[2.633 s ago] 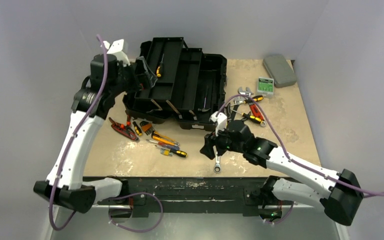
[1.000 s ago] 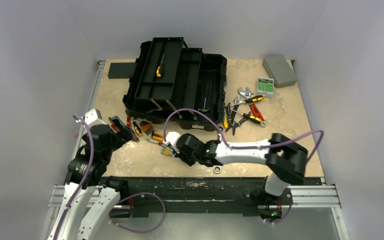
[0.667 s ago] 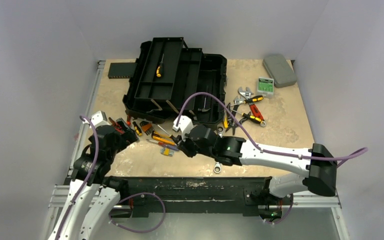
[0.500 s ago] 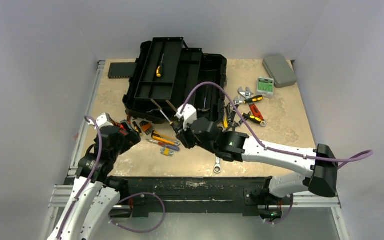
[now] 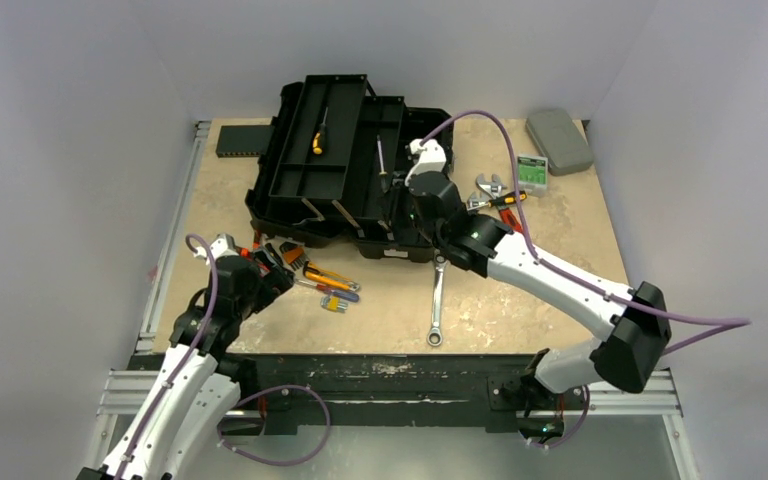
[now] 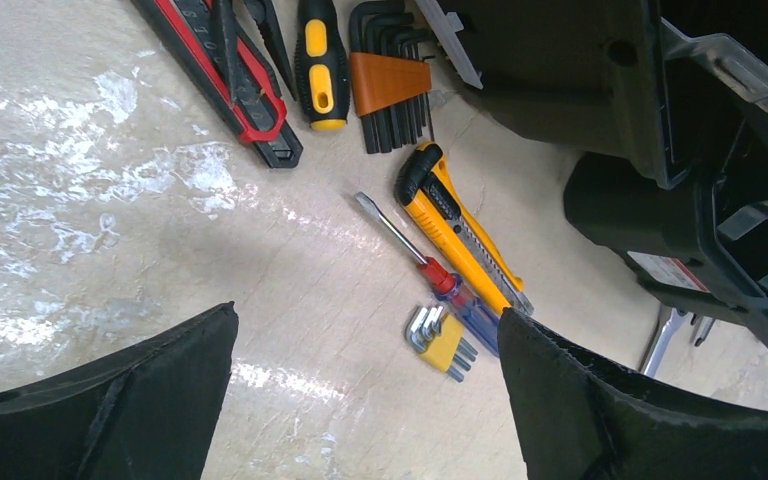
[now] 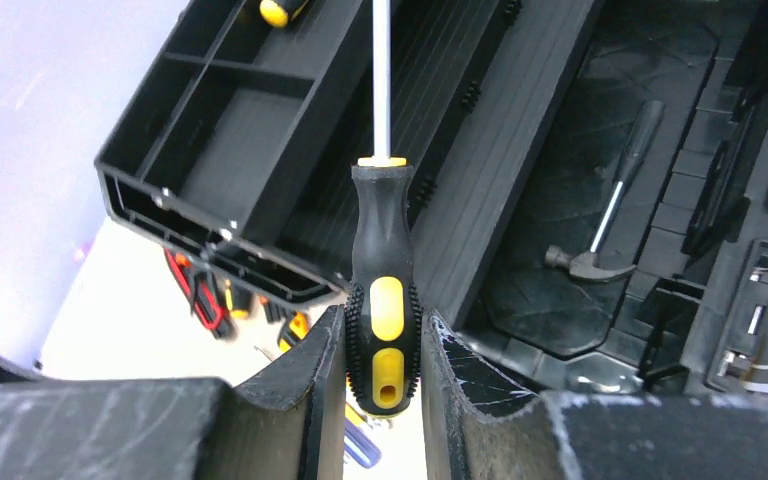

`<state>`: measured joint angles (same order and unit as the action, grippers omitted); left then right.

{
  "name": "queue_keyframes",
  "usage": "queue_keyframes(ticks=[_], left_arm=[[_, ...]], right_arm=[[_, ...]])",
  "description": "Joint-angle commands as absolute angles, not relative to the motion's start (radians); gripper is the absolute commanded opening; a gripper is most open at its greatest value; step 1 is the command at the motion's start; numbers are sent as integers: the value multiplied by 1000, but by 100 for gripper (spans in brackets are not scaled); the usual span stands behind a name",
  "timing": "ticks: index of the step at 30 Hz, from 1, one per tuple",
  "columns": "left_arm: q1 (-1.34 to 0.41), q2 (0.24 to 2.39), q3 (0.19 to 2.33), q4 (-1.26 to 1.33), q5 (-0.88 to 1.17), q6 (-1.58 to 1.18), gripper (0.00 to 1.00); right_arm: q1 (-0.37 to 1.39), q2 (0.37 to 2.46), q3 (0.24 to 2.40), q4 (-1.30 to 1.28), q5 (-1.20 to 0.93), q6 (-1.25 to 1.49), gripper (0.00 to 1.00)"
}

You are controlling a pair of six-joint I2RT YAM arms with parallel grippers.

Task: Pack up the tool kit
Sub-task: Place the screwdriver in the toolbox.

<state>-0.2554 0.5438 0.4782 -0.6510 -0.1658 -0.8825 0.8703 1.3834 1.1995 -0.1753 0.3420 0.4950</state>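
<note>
The right pincer [image 7: 382, 322] is squeezed tight on the black and yellow handle of a screwdriver [image 7: 384, 240]. It hangs over the open box [image 5: 280, 218], which sits at the back of the bench [image 5: 210, 200]. The thin metal end sticks straight out ahead of the pincer, away from the robot. Under it is the long middle tray [image 7: 460, 130], and that tray runs nearly the same way as the screwdriver. This is what counts most here. The tray is just below and a bit ahead, so I think the arm only has to go down and let go, with little or no turning. An other screwdriver [image 5: 318, 135] lies in the tray to the left, and a hammer [image 7: 600, 225] lies in the bottom of the box. The left pincer [image 6: 365, 330] is spread wide and holds nothing. It hovers low over the loose tools at the front left of the bench, such as a yellow knife [image 6: 460, 235] and a small screwdriver [image 6: 445, 285]. It is well away from the box, so the right arm looks like the one for this job.
</note>
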Motion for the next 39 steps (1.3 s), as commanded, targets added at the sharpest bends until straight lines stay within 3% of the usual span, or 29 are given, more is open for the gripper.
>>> queue_keyframes(ticks=[1,21,34,39], left_arm=[[-252,554,464,-582,-161,-924,98],[-251,542,522,-770,-352,-977,96],[-252,519,540,-828,-409,-978,95],[-252,521,540,-826,-410,-976,94]], right_arm=[[845,1447,1299,-161,412,667,0],[710,1839,1587,-120,187,832,0],[693,1956,1668,-73,100,878,0],[693,1943,1677,-85,89,860,6]])
